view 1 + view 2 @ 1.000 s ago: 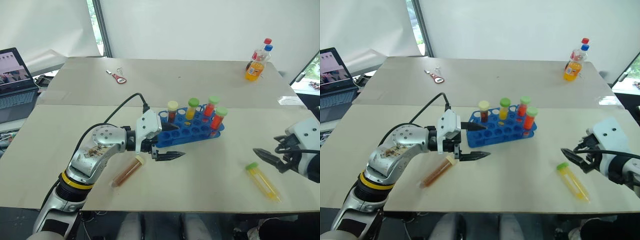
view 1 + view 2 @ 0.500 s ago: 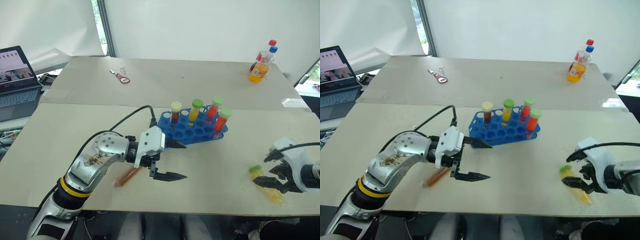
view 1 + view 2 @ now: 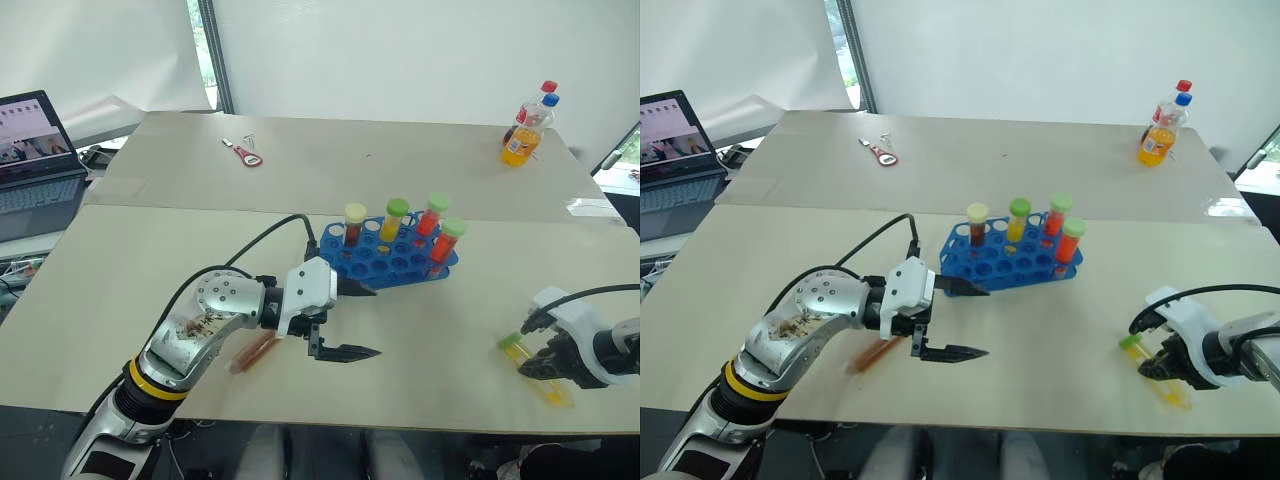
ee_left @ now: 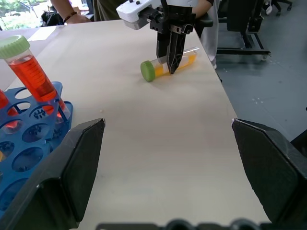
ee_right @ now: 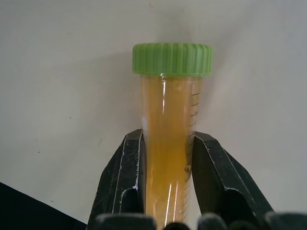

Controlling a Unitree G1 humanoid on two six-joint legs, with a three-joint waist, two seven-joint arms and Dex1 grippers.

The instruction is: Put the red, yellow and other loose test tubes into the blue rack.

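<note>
On table (image 3: 150,250) — R gripper (image 5: 165,191) clamps yellow tube (image 5: 170,143).

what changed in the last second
The right gripper came down onto the yellow tube lying on the table and closed on it; it was open before. The left gripper stayed open near the blue rack. The brown tube stayed lying on the table.

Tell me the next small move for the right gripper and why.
Probably lift straight up: the right gripper is shut on the yellow test tube, which lies flat on the table, well apart from the blue rack.
</note>
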